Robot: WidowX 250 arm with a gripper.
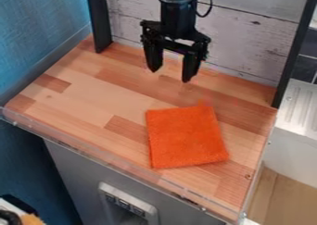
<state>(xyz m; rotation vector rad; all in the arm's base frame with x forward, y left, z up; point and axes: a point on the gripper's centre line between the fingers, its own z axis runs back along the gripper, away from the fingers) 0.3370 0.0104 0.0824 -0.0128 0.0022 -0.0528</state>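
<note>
Camera view: below the black end effector [169, 76] spreads the bench [86, 96], a smooth surface of pale and reddish wooden strips joined like blocks. Behind the end effector stands a whitewashed plank wall [248, 43], its grain scuffed and a dark knot showing. On either side of the end effector rises a straight, flat-faced black post [99, 22]. Nearer the camera than the end effector, and well apart from it, lies an orange cloth [186, 136], fuzzy, flat and roughly square. The tapered fingers hang wide apart, holding nothing.
</note>
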